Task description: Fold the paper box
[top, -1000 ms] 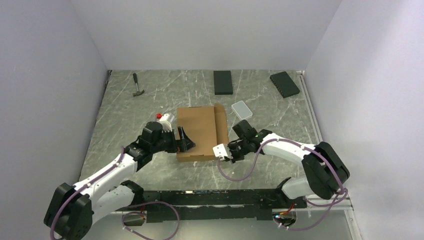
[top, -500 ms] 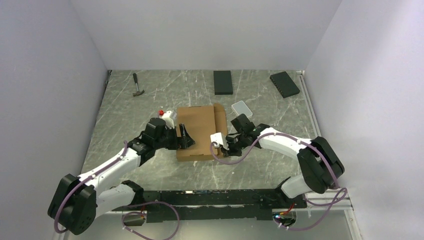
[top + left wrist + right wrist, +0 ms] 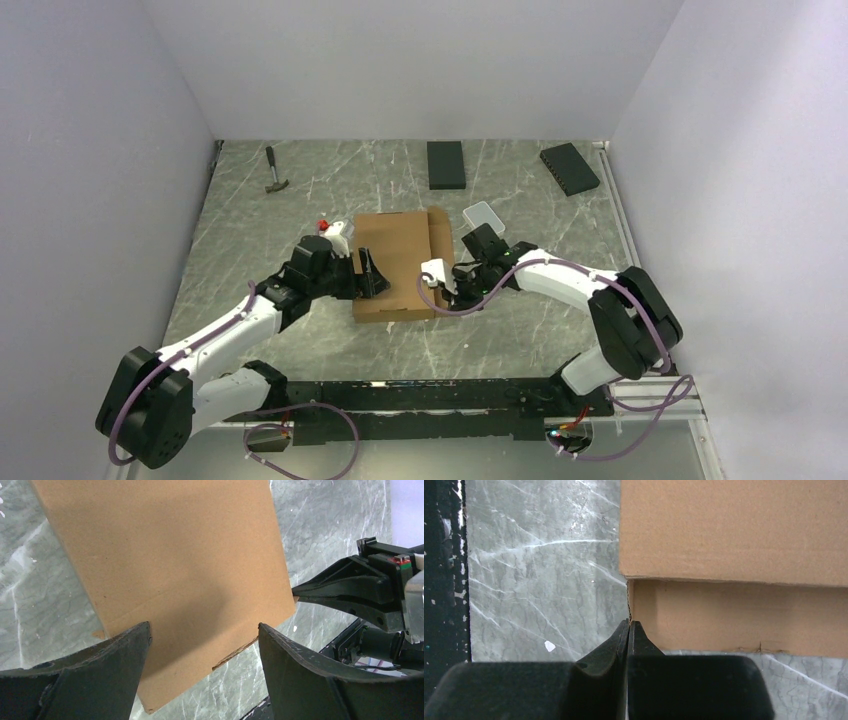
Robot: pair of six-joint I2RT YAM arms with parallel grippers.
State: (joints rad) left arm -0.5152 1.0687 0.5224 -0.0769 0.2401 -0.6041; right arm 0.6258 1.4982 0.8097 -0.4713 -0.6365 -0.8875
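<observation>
My right gripper [image 3: 629, 625] is clenched, tips touching a corner of the paper box [image 3: 734, 530]; both wrist views show that contact. My left gripper [image 3: 202, 630] is released, its 2 jaws spread over the box's left edge, mid-counter [image 3: 300, 190].

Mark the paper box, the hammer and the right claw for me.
paper box [image 3: 395, 262], top view, middle of its flat upper panel.
hammer [image 3: 272, 166], top view, on its handle.
right claw [image 3: 629, 625], right wrist view, at the shut fingertips by the box's edge.
</observation>
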